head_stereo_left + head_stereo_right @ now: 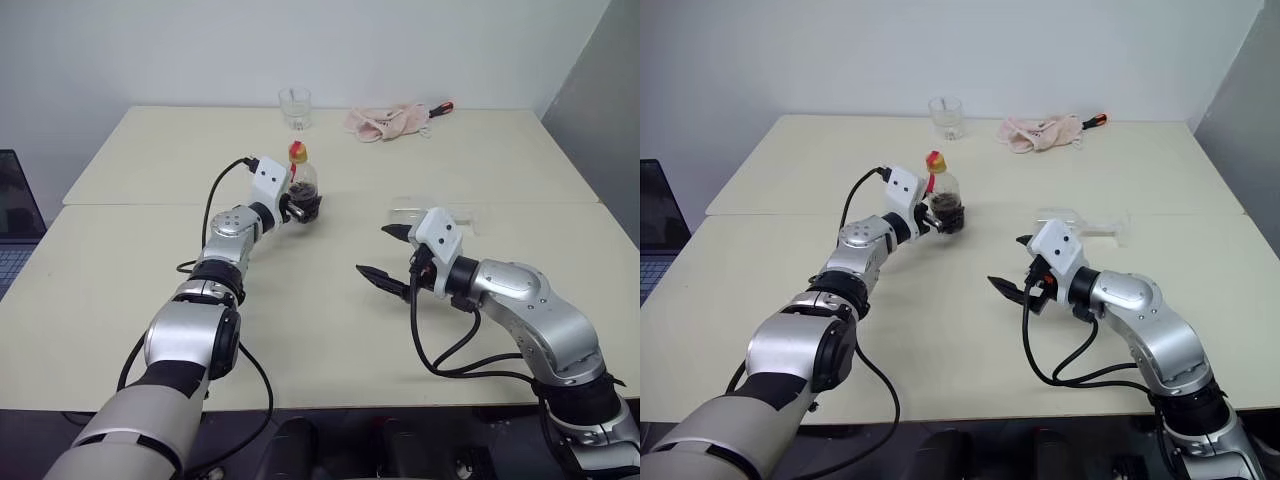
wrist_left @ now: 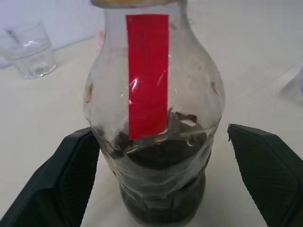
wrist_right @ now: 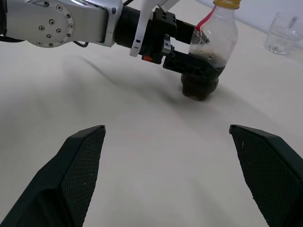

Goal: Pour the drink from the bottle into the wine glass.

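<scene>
Fingers [image 2: 71,175] of left gripper [image 2: 161,179] flank one bottle [image 2: 154,118].

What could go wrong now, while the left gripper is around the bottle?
1. The left gripper is open around the bottle; one finger seems to touch it, the other stands apart. An uneven close could push or tip the bottle.
2. The yellow cap is on, so nothing can pour yet.
3. The wine glass seems to lie on its side behind the right gripper, which could knock it.

The bottle [image 1: 303,183] stands upright (drink [image 2: 163,189] low); wine glass [image 1: 440,217] lies sideways.
</scene>
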